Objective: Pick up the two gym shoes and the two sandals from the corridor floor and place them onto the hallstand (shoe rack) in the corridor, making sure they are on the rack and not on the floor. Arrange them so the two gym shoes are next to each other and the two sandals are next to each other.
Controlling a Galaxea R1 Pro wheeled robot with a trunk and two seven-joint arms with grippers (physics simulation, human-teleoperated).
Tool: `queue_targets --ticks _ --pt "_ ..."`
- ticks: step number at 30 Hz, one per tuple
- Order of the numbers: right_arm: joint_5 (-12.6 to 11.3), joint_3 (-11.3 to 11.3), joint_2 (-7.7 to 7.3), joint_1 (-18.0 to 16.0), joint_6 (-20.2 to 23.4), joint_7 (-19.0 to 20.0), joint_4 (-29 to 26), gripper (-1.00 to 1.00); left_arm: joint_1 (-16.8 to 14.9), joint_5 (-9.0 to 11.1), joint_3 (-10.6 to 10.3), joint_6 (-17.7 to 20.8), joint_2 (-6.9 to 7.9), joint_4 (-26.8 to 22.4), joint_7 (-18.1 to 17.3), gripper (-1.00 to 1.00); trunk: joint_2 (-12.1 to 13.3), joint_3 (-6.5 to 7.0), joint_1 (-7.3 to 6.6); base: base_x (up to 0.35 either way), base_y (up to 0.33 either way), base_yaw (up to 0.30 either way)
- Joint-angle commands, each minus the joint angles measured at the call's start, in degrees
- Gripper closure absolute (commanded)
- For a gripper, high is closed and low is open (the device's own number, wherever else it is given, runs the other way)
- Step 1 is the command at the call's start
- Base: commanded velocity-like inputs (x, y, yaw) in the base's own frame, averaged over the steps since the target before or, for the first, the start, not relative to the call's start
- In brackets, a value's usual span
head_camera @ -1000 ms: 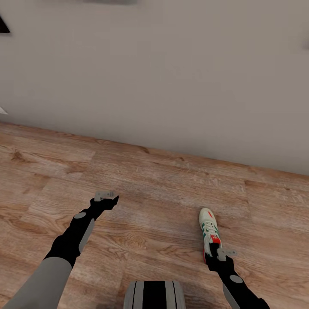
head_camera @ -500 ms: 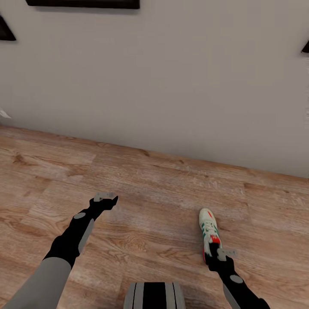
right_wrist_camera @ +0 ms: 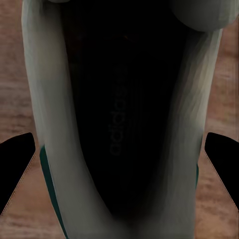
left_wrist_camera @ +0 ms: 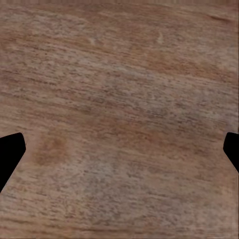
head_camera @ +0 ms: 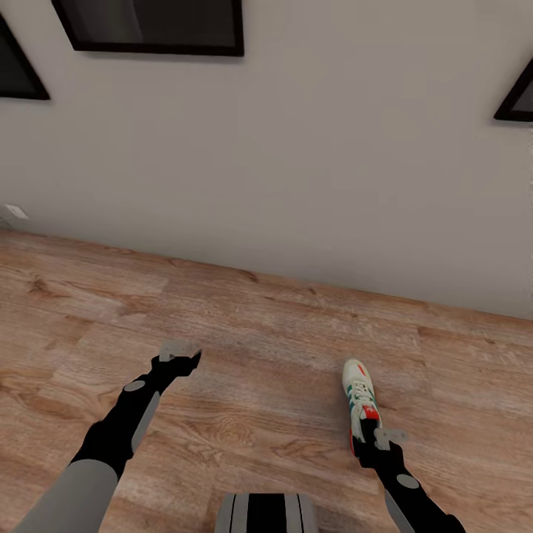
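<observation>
"adidas" inside gym shoe [right_wrist_camera: 117, 124]

We see a white-cream shoe [head_camera: 360, 400] with green side stripes and a red-orange tongue; its inside [right_wrist_camera: 117, 124] is dark, nearly black. The floor [head_camera: 266, 333] is light brown wood plank with darker grain and knots. The wall [head_camera: 296, 163] is plain pale grey. The picture frames [head_camera: 152, 28] are black. Our arms [head_camera: 122, 426] are black with grey patches.
</observation>
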Motion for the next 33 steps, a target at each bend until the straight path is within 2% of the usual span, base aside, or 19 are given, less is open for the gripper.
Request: queue_targets --ticks 1,9,13,16,17,19,24,25,28,33 --pt "-0.5 0.3 -0.05 0.0 -0.2 -0.3 0.0 1.00 0.4 0.2 0.2 0.4 0.02 0.0 -0.3 -1.00 0.0 0.19 -0.03 0.000 0.000 0.000" --pt "-0.5 0.5 0.03 0.0 -0.2 -0.2 0.0 1.00 5.0 0.0 1.1 -0.9 0.75 3.0 0.0 -1.00 0.1 1.97 -0.24 0.000 0.000 0.000" --pt "-0.5 0.5 0.05 0.0 -0.2 -0.2 0.0 1.00 6.3 0.0 2.3 -3.8 1.63 5.8 0.0 -1.00 0.2 2.85 -0.34 0.000 0.000 0.000" --pt "-0.5 0.5 0.10 0.0 -0.2 -0.3 0.0 1.00 7.0 0.0 3.4 -6.8 2.24 8.6 0.0 -1.00 0.2 3.52 -0.42 0.000 0.000 0.000" --pt "-0.5 0.5 0.12 0.0 -0.2 -0.3 0.0 1.00 7.5 0.1 3.9 -9.4 2.68 11.9 0.0 -1.00 0.2 3.74 -0.45 0.000 0.000 0.000" --pt "-0.5 0.5 0.12 0.0 -0.3 -0.3 0.0 1.00 7.6 0.1 4.1 -10.6 2.92 13.4 0.0 -1.00 0.2 4.18 -0.50 0.000 0.000 0.000" --pt "-0.4 0.5 0.05 0.1 -2.5 -0.4 0.0 1.00 8.4 0.1 4.3 -16.4 4.00 20.1 0.2 -1.00 0.3 5.29 -0.63 0.000 0.000 0.000" --pt "-0.3 0.4 -0.16 0.2 -3.9 -1.1 0.1 1.00 9.0 0.2 4.4 -23.0 4.42 25.9 0.3 -1.00 0.3 5.56 -0.65 0.000 0.000 -0.081" --pt "-0.4 0.4 -0.57 0.4 -4.2 -2.7 0.1 1.00 9.4 0.2 5.3 -25.1 4.47 29.1 0.4 -1.00 0.4 6.44 -0.73 0.000 0.000 -0.119" --pt "-0.4 0.4 -0.81 1.4 -4.6 -3.2 0.6 1.00 10.8 0.2 7.5 -26.4 4.48 30.1 0.3 -1.00 0.4 7.96 -0.86 0.000 0.000 -0.131"
